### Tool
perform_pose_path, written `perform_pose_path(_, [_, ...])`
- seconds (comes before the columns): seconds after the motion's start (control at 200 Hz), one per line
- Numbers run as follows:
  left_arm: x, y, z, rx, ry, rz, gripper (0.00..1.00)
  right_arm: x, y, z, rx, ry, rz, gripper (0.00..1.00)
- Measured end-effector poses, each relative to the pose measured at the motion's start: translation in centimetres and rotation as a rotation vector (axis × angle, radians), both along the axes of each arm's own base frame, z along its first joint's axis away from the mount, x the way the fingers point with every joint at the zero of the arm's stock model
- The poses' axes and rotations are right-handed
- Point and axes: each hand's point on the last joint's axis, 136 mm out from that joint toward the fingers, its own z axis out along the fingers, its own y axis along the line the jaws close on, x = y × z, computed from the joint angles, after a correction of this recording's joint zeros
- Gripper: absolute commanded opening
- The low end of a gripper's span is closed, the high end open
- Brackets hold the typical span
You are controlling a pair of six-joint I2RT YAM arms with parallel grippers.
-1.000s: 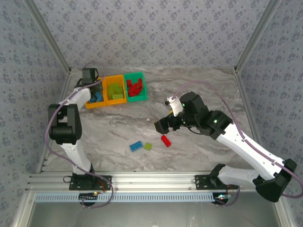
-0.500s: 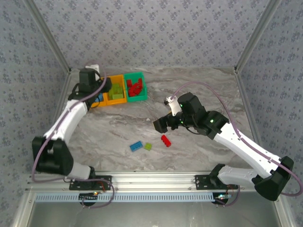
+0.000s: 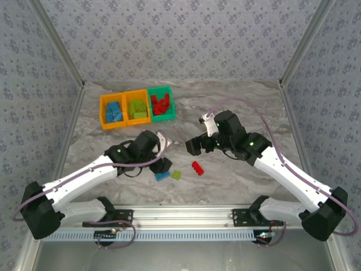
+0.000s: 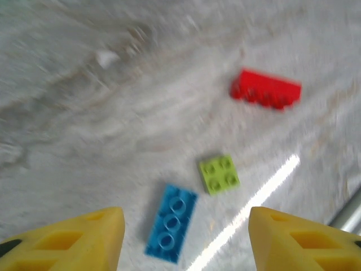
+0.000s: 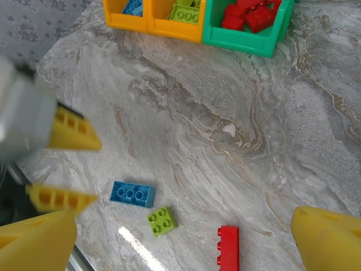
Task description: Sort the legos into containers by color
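Top view: three joined bins point(image 3: 138, 121) sit upper left on the desk point(image 3: 237, 107). The orange pair hold blue legos point(image 3: 114, 112) and lime legos point(image 3: 137, 107), the green one red legos point(image 3: 161, 104). A blue brick point(image 3: 162, 175), lime brick point(image 3: 176, 175) and red brick point(image 3: 197, 167) lie loose at centre.

Left wrist: the left pincer point(image 4: 185, 226), spread, hovers over the blue brick.

Right wrist: the right pincer point(image 5: 183, 243), spread wide, hangs above all three, with the bins along the top edge.

Bright, diffuse overhead light; shadows are soft. Left wrist view is motion-blurred, with a glare streak on the counter point(image 4: 113, 113) at lower right. Right wrist view: fingers point(image 5: 34, 243) at lower corners out of focus.
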Motion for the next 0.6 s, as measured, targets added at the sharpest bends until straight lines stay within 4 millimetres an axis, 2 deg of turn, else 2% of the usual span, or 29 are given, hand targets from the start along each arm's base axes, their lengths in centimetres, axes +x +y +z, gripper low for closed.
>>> perform_pose_path(0.085, [-1.0,-0.2,-2.2,0.07,0.052,-0.034,0.64,0.0,0.1,-0.1,0.008,0.007,-0.001,1.0])
perform_pose_path(0.205, [-1.0,0.1,-5.8,0.183,0.121,-0.03,0.65,-0.1,0.2,0.0,0.015,0.01,0.002,1.0])
perform_pose_path(0.31, [-1.0,0.6,-8.1,0.258,0.161,-0.024,0.65,-0.1,0.2,0.0,0.016,0.01,0.002,1.0])
perform_pose_path(0.435, [-1.0,0.8,-10.0,0.322,0.207,-0.024,0.63,-0.1,0.0,0.0,0.017,0.008,0.0,1.0])
perform_pose_path(0.6, [-0.8,0.5,-11.1,0.364,0.239,-0.027,0.56,-0.4,-0.2,0.2,0.023,0.003,-0.001,1.0])
